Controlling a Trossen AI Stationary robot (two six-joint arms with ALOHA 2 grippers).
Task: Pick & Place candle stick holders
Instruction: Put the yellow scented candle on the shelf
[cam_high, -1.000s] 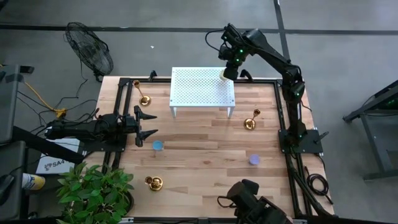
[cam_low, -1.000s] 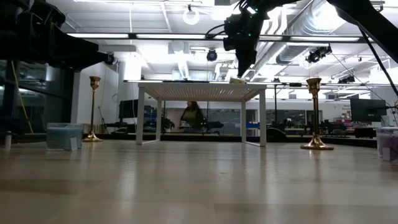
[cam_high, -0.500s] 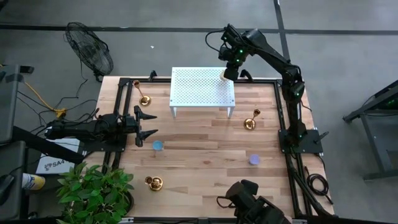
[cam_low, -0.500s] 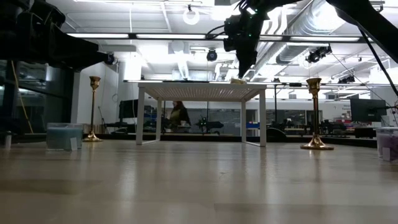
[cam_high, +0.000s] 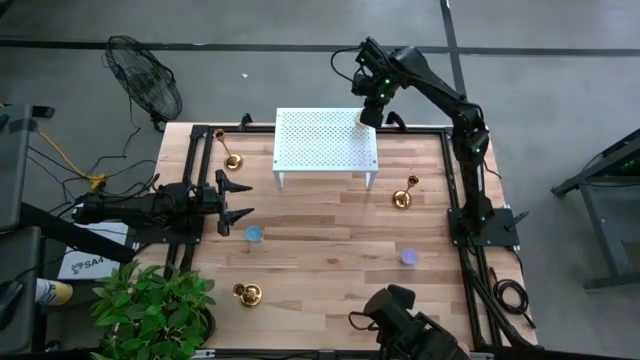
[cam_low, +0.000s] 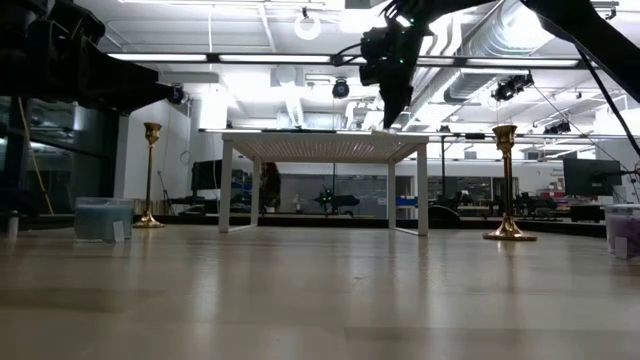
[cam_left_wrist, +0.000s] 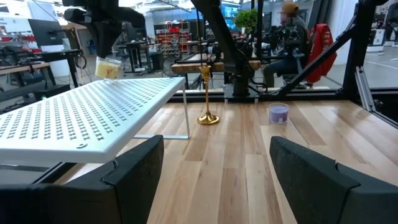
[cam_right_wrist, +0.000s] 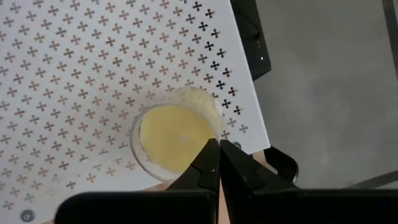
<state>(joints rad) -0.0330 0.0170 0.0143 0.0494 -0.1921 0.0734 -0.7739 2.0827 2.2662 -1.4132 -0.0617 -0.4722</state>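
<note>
Only the right wrist view shows the right hand (cam_right_wrist: 219, 149) pinched together above a yellow candle (cam_right_wrist: 174, 137).

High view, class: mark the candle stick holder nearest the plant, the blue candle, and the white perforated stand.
Candle stick holder nearest the plant (cam_high: 247, 294), high view, on its round base.
Blue candle (cam_high: 254, 234), high view, on its top.
White perforated stand (cam_high: 320, 140), high view, on its bare top panel.

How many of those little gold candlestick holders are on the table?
3. One candle stick holder stands left of the white rack, one right of it, one near the front edge by the plant.
</note>
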